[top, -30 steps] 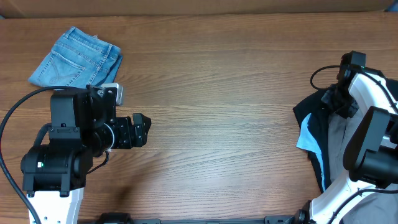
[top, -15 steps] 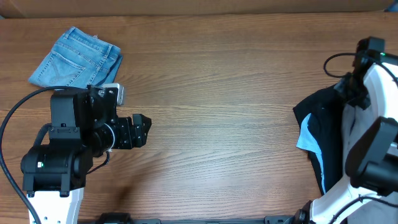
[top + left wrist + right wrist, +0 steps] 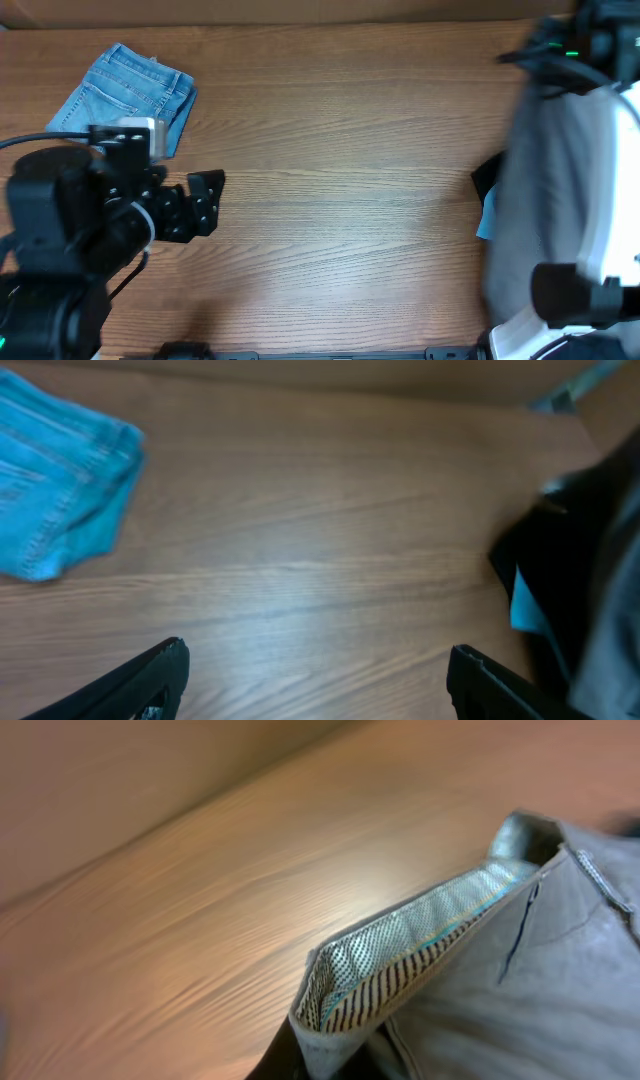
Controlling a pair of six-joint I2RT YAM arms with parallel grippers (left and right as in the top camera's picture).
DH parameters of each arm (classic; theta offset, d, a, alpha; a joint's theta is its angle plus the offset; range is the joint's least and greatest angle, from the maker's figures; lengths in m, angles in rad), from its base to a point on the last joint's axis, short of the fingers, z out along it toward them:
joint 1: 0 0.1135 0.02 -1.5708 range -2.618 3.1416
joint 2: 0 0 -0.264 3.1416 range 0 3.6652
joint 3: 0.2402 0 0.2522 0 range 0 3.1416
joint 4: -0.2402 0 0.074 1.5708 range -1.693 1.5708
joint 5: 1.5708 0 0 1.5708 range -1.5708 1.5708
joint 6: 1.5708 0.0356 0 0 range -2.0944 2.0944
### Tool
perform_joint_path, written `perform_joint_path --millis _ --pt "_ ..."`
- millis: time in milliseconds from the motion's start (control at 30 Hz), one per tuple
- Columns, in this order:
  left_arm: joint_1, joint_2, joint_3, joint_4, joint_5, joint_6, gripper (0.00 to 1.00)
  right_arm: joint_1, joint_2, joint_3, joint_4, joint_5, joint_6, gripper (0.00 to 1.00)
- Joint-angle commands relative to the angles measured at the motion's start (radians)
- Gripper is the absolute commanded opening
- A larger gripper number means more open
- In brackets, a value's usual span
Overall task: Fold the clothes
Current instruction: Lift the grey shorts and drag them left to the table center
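R gripper (image 3: 325, 1058) pinches large grey-khaki woven shorts (image 3: 548, 190) by waistband; they hang over brown wooden table (image 3: 350, 150), right side. L gripper (image 3: 318, 678) wide, empty. Fabric prob soft, light, floppy: grab waistband corners, not mid-cloth.

We note a left arm (image 3: 75, 225) of black housings, with a pale wrist block (image 3: 137, 131) and a black cable (image 3: 30, 142). The right arm (image 3: 620, 190) has a white shell, black joints and a green light (image 3: 572, 53).
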Motion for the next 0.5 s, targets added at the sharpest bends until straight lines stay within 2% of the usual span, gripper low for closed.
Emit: perform_joint_path --millis 0,67,100,133,167,333,467 --pt "0.010 -0.013 0.119 -0.039 -0.076 -0.031 0.86 0.257 -0.032 0.049 -0.013 -0.076 -0.023 0.04" --pt "0.010 -0.013 0.166 -0.060 -0.089 -0.031 0.87 0.422 -0.018 0.044 -0.009 -0.076 -0.023 0.08" --pt "0.010 -0.013 0.182 -0.068 -0.100 -0.031 0.88 0.479 -0.012 0.043 -0.009 -0.076 -0.023 0.16" --pt "0.010 -0.013 0.203 -0.076 -0.109 -0.031 0.88 0.565 0.000 0.043 -0.009 -0.064 -0.025 0.38" --pt "0.010 -0.013 0.216 -0.080 -0.109 -0.031 0.89 0.624 0.006 0.043 -0.009 -0.039 -0.031 0.49" --pt "0.010 -0.013 0.242 -0.092 -0.109 -0.031 0.92 0.792 -0.003 0.046 -0.026 0.256 0.010 0.80" --pt "0.010 -0.008 0.242 -0.112 -0.108 -0.027 0.93 0.751 -0.062 0.046 -0.060 0.299 0.065 0.82"
